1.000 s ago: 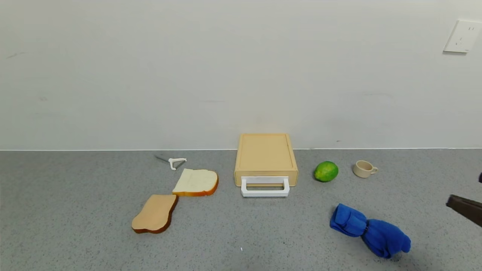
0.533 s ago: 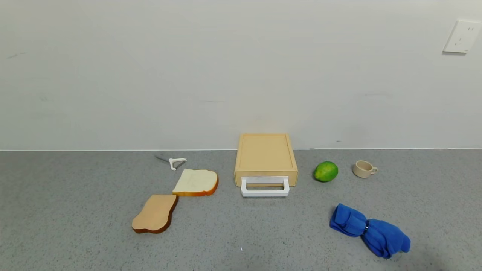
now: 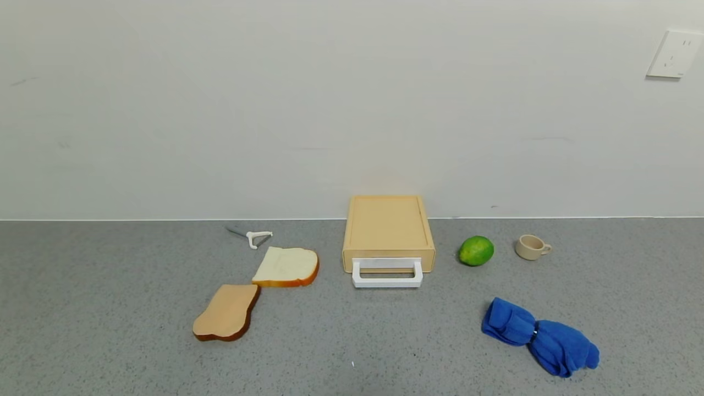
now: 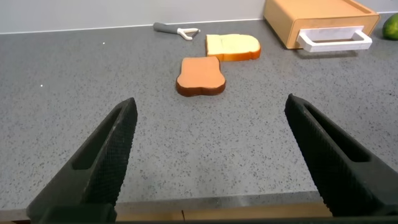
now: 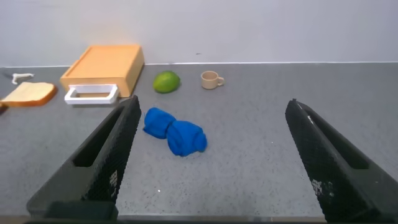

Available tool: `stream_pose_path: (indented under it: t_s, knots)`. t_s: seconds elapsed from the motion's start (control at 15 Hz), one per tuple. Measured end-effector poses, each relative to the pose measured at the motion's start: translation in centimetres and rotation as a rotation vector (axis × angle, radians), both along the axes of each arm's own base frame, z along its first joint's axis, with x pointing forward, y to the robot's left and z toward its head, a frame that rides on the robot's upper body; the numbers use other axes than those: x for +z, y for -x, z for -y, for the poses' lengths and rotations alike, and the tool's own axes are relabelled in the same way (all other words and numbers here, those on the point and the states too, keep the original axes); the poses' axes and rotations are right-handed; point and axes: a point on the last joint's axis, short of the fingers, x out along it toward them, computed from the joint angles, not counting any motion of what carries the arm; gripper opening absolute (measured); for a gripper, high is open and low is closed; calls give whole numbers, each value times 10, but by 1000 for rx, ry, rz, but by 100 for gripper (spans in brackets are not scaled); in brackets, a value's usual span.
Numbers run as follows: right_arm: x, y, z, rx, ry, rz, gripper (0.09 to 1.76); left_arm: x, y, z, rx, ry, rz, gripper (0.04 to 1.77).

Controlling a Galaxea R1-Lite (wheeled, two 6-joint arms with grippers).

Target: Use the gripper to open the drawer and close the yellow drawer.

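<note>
The pale yellow-tan drawer box [image 3: 388,228] stands against the back wall, its drawer pushed in and its white loop handle [image 3: 387,273] at the front. It also shows in the left wrist view [image 4: 320,22] and the right wrist view [image 5: 102,68]. Neither arm shows in the head view. My left gripper [image 4: 211,109] is open and empty over the table's near edge, far from the drawer. My right gripper [image 5: 214,112] is open and empty near the table's front, with the blue cloth between its fingers in view.
Two bread slices [image 3: 286,267] [image 3: 226,312] and a white peeler [image 3: 256,237] lie left of the drawer. A green lime [image 3: 476,250] and a small beige cup [image 3: 531,246] sit to its right. A bundled blue cloth [image 3: 539,336] lies at front right.
The right arm's dark tip at the head view's right edge has drawn back out of sight. The drawer and the other objects have not moved.
</note>
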Motion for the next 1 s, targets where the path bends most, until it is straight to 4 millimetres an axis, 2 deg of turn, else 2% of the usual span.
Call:
stream_pose_path:
  t_s: [0.2, 0.33, 0.6, 1.0]
  knots:
    - [-24, 9, -1, 6, 0, 45, 171, 0, 0, 0, 0, 0, 0, 172]
    - [-38, 5, -1, 4, 0, 89, 171, 0, 0, 0, 0, 0, 0, 172]
    - [-68, -19, -1, 1, 1, 141, 171, 0, 0, 0, 0, 0, 0, 172]
    - [-115, -44, -1, -8, 88, 74, 171, 0, 0, 0, 0, 0, 0, 172]
